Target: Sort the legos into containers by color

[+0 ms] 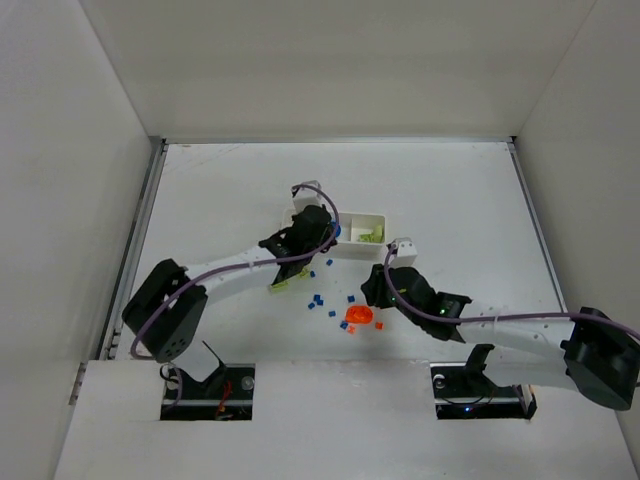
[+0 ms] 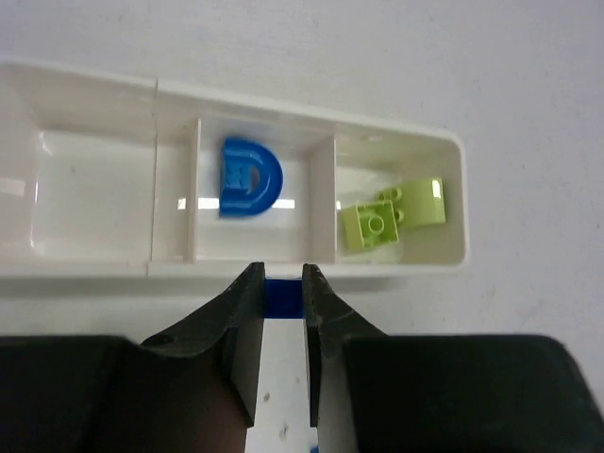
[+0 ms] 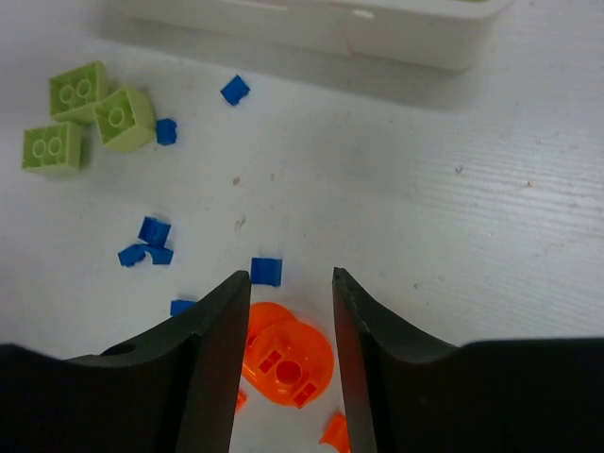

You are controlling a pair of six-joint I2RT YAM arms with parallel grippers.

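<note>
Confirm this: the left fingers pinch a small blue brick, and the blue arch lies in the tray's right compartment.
Not right: the arch lies in the tray's middle compartment; green bricks occupy the right one. The left wrist view shows it. The rest holds.

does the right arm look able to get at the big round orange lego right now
Probably yes. The right claw hangs open over the round orange lego, one finger to each side, and nothing lies between them. A small blue brick sits just beyond the tips and should not block a grab.
</note>
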